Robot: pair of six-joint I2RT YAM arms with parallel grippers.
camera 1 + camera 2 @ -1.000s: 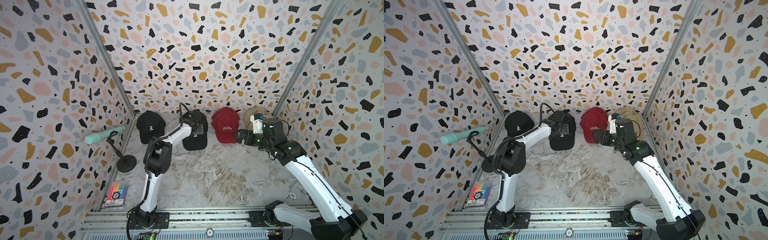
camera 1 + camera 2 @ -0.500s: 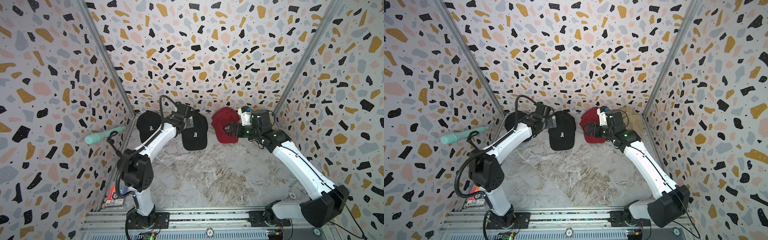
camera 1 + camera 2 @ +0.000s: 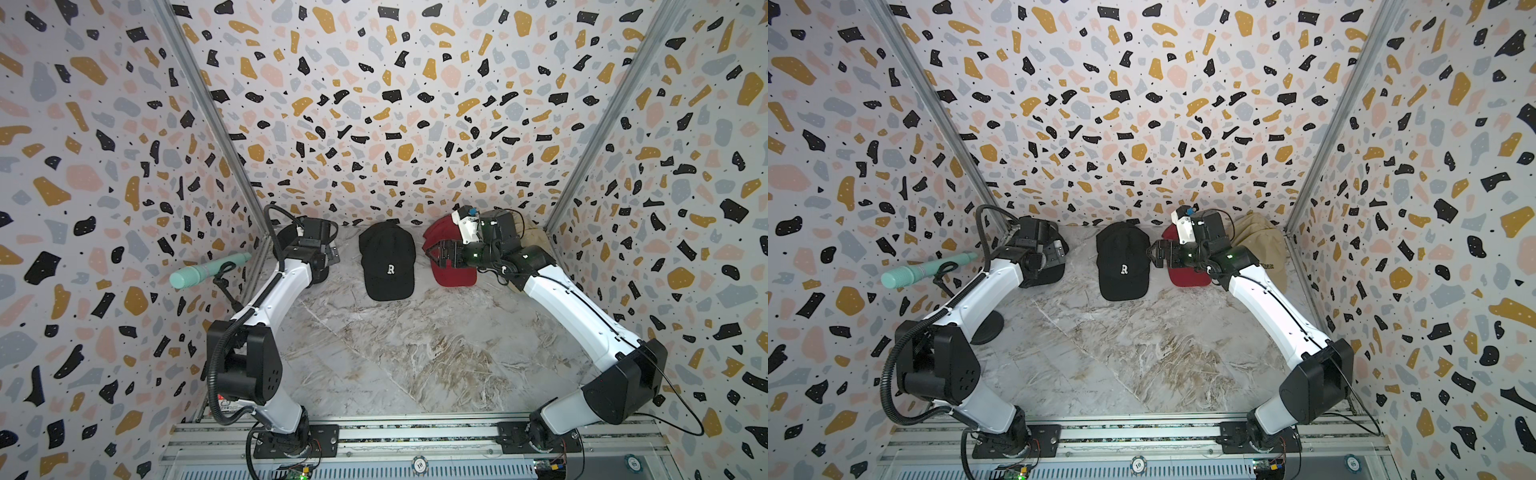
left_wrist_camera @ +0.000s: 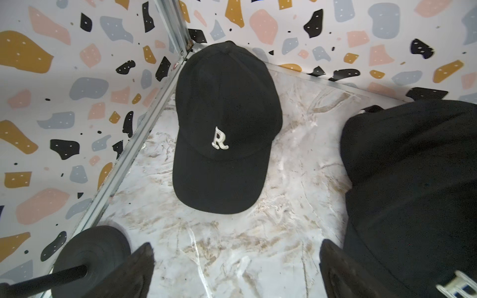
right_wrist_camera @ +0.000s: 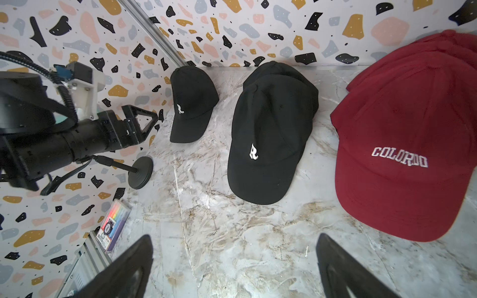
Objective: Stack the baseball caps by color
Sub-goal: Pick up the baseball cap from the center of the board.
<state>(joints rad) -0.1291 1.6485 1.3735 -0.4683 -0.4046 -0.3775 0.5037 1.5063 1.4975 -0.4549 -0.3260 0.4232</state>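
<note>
We are poising the left gripper (image 4: pixel 235 258), jaws spread, at the lone black cap (image 4: pixel 222 129), likely bound for the 2-cap stack (image 5: pixel 268 139); the right gripper (image 5: pixel 235 247) is hovering, also spread.

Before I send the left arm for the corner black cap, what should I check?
1. Left gripper open and empty: ok.
2. Right gripper open and empty: ok.
3. Corner black cap uncovered, free to grasp: ok.
4. Black stack complete: not ok, corner cap lies apart.
5. Left gripper clear of the stand base: ok.
6. Tan caps fully stacked: cannot tell, right arm hides part.
</note>
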